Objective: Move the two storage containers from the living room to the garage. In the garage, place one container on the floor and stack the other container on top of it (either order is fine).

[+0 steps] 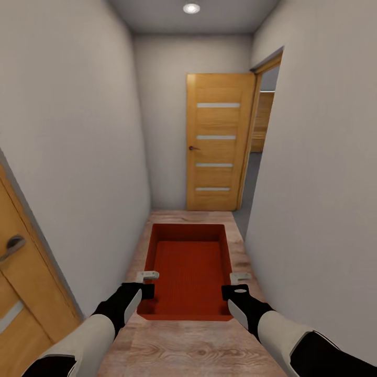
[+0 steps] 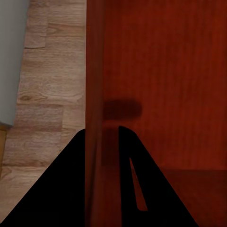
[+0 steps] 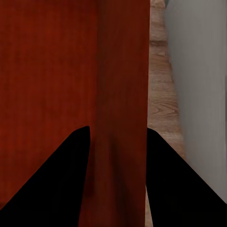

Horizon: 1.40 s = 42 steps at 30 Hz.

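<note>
Narrow white-walled corridor [image 1: 78, 131], wood-plank floor [image 1: 188, 351], slitted wooden door [image 1: 217, 141], perhaps grey beyond.

Both wrist views crop the orange-red lidless plastic bin [image 2: 161, 71]; the left door [image 1: 21, 293] is cut off by the frame's edge.

Orange-red bin [image 1: 188, 272] with finely ribbed bottom; beyond it, orange-wood door [image 1: 217, 141] with pale slits; light wood-plank floor [image 1: 183, 345]; white walls [image 1: 73, 131].
</note>
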Tool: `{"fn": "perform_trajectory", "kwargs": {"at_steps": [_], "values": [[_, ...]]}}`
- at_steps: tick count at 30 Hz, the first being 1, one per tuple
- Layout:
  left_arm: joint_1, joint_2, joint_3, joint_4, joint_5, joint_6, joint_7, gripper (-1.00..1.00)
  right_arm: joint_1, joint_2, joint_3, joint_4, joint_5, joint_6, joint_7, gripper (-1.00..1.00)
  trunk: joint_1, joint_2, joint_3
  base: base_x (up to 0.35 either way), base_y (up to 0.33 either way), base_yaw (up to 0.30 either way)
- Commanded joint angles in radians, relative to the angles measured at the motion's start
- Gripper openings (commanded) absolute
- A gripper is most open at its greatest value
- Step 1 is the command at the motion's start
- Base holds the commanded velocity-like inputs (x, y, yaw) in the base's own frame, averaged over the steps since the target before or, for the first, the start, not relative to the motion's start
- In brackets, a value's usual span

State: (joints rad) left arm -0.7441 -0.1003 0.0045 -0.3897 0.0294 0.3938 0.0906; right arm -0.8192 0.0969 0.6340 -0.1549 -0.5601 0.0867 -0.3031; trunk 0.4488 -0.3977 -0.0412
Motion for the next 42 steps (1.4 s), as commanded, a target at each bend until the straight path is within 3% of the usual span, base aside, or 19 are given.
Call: {"fn": "perform_trajectory", "kwargs": {"at_steps": [1, 42], "values": [[0.000, 0.001, 0.003, 0.000, 0.000, 0.007, 0.009, -1.00, -0.002, 0.000, -0.017, -0.008, 0.009, 0.007, -0.002, -1.00, 0.001, -0.002, -0.002, 0.323, 0.087, -0.057], [0.000, 0.001, 0.003, 0.000, 0.001, 0.007, 0.009, -1.00, -0.002, 0.000, -0.016, -0.008, 0.009, 0.007, -0.002, -1.00, 0.001, -0.002, -0.002, 0.323, 0.049, -0.002]]}}
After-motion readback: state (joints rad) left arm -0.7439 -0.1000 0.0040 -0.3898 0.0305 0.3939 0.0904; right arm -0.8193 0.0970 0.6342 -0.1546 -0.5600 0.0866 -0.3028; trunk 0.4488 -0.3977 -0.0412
